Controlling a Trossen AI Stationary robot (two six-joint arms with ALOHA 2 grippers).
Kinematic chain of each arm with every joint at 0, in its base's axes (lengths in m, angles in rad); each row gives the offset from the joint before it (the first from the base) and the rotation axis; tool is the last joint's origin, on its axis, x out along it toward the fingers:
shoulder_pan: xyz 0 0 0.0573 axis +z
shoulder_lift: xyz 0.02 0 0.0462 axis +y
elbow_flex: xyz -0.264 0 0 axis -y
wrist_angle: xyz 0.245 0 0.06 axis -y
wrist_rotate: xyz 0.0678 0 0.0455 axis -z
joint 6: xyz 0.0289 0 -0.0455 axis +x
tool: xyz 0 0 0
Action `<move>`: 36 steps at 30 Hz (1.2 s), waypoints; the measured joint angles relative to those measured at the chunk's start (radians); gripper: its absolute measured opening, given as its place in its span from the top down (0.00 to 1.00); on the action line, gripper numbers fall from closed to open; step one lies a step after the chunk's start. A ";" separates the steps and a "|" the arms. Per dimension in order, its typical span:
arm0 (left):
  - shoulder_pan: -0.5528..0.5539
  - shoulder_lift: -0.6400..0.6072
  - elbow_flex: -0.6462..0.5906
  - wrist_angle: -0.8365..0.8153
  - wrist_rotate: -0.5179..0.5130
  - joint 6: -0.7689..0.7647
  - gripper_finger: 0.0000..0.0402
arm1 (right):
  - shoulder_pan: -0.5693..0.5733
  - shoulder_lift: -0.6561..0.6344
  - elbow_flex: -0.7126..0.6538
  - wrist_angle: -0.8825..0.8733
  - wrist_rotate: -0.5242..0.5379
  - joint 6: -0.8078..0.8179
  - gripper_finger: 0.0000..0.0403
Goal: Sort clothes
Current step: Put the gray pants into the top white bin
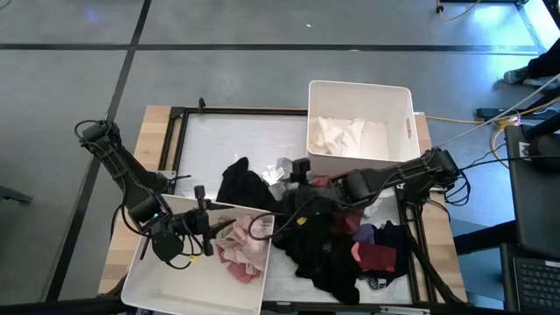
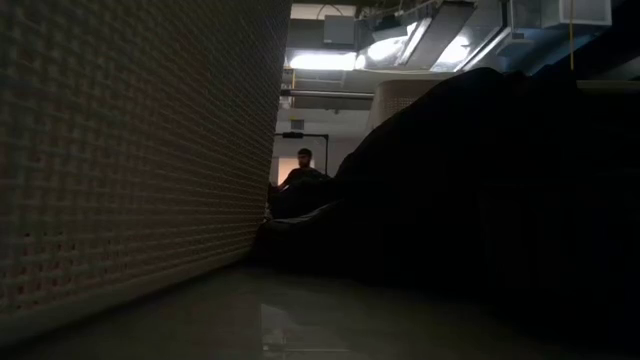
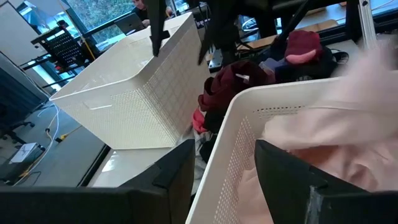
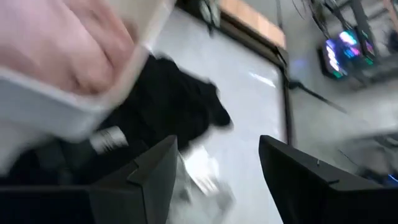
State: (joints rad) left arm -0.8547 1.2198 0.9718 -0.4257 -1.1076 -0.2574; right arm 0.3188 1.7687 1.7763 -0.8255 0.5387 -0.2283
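Note:
A heap of dark clothes [image 1: 324, 249] with a maroon piece [image 1: 378, 255] lies on the table's near right. A black garment [image 1: 245, 184] lies spread at the middle. Pink clothes [image 1: 241, 245] lie in the near left bin [image 1: 157, 284]. White clothes [image 1: 337, 136] lie in the far bin [image 1: 398, 105]. My right gripper [image 1: 289, 212] hangs open over the heap's left edge, nothing between its fingers [image 4: 217, 180]. My left gripper [image 1: 206, 229] is open at the near bin's far rim [image 3: 239, 109], which shows between its fingers [image 3: 224, 180] in its wrist view.
A black frame [image 1: 179, 122] borders the white work surface. Small grey and white pieces [image 1: 278, 171] lie between the black garment and the far bin. In the low view, a bin wall [image 2: 120, 150] fills the left and the dark heap [image 2: 480, 200] the right; a person [image 2: 303, 168] sits far behind.

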 joint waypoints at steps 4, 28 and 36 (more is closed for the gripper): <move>0.000 0.000 0.000 -0.010 0.000 -0.007 0.61 | -0.051 0.000 -0.043 -0.098 0.052 0.087 0.44; 0.000 0.000 0.000 -0.009 0.000 -0.003 0.61 | -0.307 0.047 -0.496 0.397 -0.280 0.140 0.44; 0.000 0.000 0.000 -0.011 0.000 -0.004 0.61 | -0.313 0.117 -0.496 0.440 -0.305 0.123 0.44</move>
State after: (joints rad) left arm -0.8547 1.2198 0.9714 -0.4363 -1.1074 -0.2618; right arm 0.0059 1.8856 1.2808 -0.3859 0.2340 -0.1051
